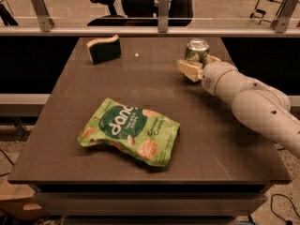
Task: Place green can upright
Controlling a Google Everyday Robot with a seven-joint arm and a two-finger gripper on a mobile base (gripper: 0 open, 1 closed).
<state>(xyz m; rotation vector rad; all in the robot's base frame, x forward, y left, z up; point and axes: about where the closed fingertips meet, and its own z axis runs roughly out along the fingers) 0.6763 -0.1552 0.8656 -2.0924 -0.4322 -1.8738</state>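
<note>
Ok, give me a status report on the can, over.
Tool at the table's far right, around the can. Can upright, silver top up. Snack bag and sponge well apart, nothing in the way.

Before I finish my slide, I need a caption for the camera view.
Robot hand releases the upright green can at the table's far right; snack bag and sponge lie apart.
</note>
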